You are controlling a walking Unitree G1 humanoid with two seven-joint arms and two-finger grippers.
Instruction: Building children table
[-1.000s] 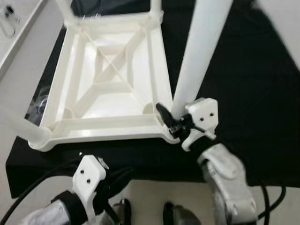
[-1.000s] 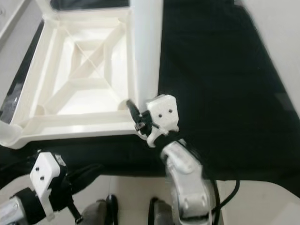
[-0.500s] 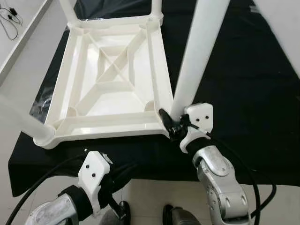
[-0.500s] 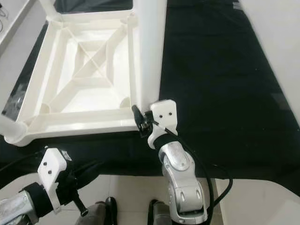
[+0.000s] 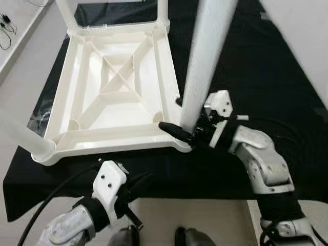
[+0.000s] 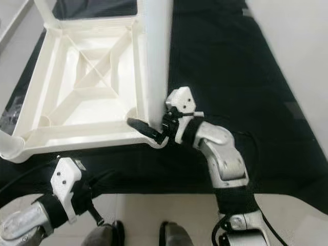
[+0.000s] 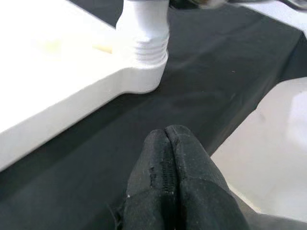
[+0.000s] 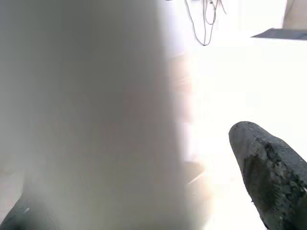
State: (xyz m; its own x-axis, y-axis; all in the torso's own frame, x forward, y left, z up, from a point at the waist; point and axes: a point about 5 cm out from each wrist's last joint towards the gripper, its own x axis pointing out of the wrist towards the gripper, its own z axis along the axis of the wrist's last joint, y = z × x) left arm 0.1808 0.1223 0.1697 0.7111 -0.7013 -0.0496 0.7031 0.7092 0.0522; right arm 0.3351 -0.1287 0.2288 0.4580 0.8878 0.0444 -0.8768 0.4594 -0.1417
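An upside-down white plastic table top (image 5: 120, 87) lies on a black cloth. A white leg (image 5: 205, 56) stands in its near right corner. My right gripper (image 5: 177, 117) reaches in from the right at the base of that leg. One black finger (image 5: 171, 129) lies in front of the leg and the other behind it. In the right wrist view the blurred leg (image 8: 86, 110) sits between the fingers with a gap to one fingertip (image 8: 268, 163), so the gripper is open. My left gripper (image 7: 165, 132) is shut and empty, low by the cloth's front edge, facing that corner's threaded leg base (image 7: 144, 48).
Another leg (image 5: 20, 136) stands in the near left corner and two more (image 5: 64, 10) in the far corners. The black cloth (image 5: 266, 77) spreads wide to the right. Pale floor surrounds it, with cables (image 5: 5, 20) far left. My feet (image 5: 187, 238) are at the front edge.
My right arm has swung out to the right and its gripper has turned sideways, so its fingers now straddle the leg's base. The left arm has hardly moved.
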